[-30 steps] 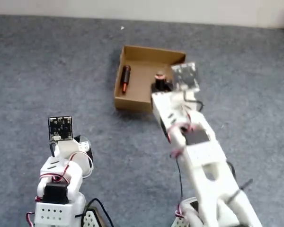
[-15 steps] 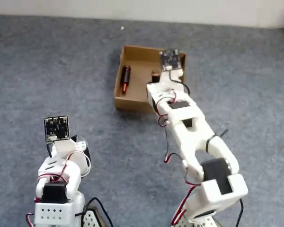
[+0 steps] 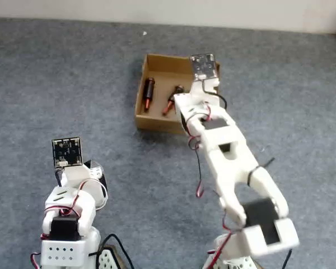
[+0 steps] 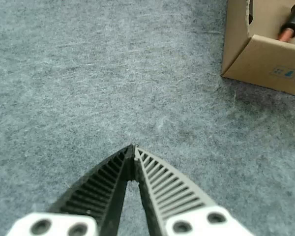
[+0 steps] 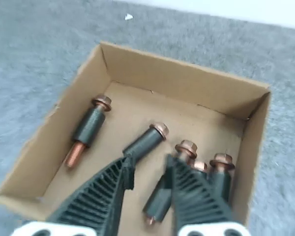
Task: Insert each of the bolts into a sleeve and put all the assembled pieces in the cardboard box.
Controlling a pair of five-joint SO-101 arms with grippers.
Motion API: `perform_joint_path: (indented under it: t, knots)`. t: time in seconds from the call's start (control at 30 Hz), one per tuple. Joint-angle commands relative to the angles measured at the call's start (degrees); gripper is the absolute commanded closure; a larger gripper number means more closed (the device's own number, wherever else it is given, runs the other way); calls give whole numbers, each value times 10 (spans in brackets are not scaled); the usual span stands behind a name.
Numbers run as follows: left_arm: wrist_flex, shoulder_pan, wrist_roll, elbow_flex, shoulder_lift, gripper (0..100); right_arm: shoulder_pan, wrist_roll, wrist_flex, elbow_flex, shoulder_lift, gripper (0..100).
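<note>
Boxing step, seemingly near done: right gripper [image 5: 150, 164], jaws apart and empty, above cardboard box [image 5: 187, 83] holding several assembled pieces [image 5: 91, 125]; left gripper [image 4: 133, 147], jaws together, over carpet [image 4: 88, 73]; next, likely lifting clear.

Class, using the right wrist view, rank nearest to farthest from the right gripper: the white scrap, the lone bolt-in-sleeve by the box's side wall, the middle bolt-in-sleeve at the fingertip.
From the right gripper:
1. Middle bolt-in-sleeve, right beside it, mid-box.
2. Lone bolt-in-sleeve, near a side wall of the cardboard box.
3. White scrap, outside, beyond the far wall.
</note>
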Motion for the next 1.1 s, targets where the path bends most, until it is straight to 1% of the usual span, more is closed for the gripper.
perform_joint_path:
  t: [0.0,0.17,0.4,0.6,0.7,0.97,1.07]
  knots:
    - [-16,-5,-8,14,-2,993,7,-4,38,64,-162,997]
    - [-16,-5,-8,14,-2,993,7,-4,85,183,-336,993]
    - [-16,-5,-8,14,-2,993,7,-4,117,360,-575,993]
    - [-16,-5,-8,14,-2,993,7,-4,163,468,-752,993]
    - [-16,-5,-8,14,-2,993,8,-4,192,514,-829,993]
    - [-17,-4,-8,14,-2,993,65,-4,254,633,-1021,993]
    - [-17,-3,-8,14,-2,993,80,-4,271,662,-1028,993]
